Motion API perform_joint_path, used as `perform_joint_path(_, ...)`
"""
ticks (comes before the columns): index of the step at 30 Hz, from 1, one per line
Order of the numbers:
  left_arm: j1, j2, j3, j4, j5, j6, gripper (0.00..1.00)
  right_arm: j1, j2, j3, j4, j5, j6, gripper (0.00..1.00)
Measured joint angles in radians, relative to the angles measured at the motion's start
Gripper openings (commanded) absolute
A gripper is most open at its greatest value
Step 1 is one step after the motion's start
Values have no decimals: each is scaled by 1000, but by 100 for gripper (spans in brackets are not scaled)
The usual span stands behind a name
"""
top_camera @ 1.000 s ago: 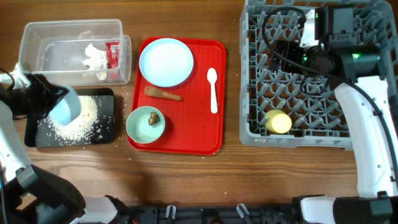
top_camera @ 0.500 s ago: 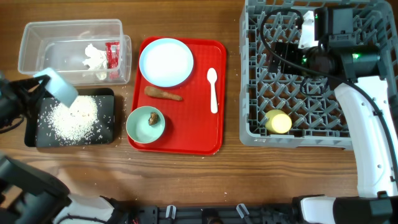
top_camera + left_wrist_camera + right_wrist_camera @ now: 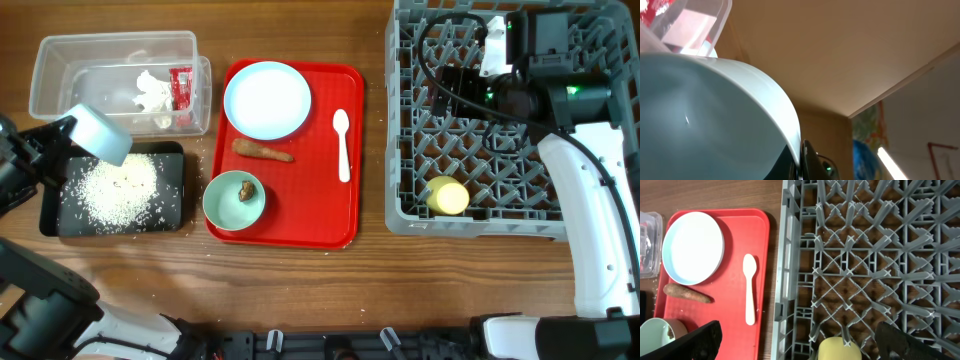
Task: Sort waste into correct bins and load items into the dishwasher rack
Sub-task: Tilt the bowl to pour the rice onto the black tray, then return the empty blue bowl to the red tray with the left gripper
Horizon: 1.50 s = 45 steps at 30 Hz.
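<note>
At 9 o'clock on the table the left gripper has its fingers clamped on the rim of a pale blue bowl. It holds the bowl tilted over the top edge of the black tray, probably so its contents fall there. A heap of rice lies on that tray, at 5 o'clock from the bowl. Whether grains cling inside the bowl I cannot tell.

At 12 o'clock from the black tray, the clear tub holds the tissue and the wrapper — dry rubbish kept apart from food.

The red tray sits mid-table. It carries the plate at its 11 o'clock, the stick of food and the spoon. At its 7 o'clock is a second bowl with a brown lump inside, so it needs emptying before loading.

At 3 o'clock stands the rack, with a yellow cup already lodged among the pegs near its front edge. The right gripper hangs over the rack with its fingers wide apart and nothing between them — likely waiting for the next dish.
</note>
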Motion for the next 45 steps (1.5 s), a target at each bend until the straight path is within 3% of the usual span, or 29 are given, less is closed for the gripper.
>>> perform_joint_path(10, -17, -9, 0, -103, -14, 91, 4, 0, 0, 0, -5, 0, 0, 100)
perform_joint_path(17, -151, -120, 0, -85, -183, 114, 4, 0, 0, 0, -3, 0, 0, 100)
perform_joint_path(21, -356, -198, 0, 4, -307, 113, 4, 0, 0, 0, 3, 0, 0, 100)
perform_joint_path(28, -903, -218, 2, 213, -763, -41, 4, 0, 0, 0, 8, -3, 0, 100)
perform_joint_path(34, -1244, -151, 2, 272, -1150, -160, 4, 0, 0, 0, 9, -3, 0, 100)
perform_joint_path(39, -1400, -38, 2, 319, -1301, -219, 4, 0, 0, 0, 9, -3, 0, 100)
perform_joint_path(45, -1503, 92, 2, 362, -1353, -240, 4, 0, 0, 0, 10, -3, 0, 100)
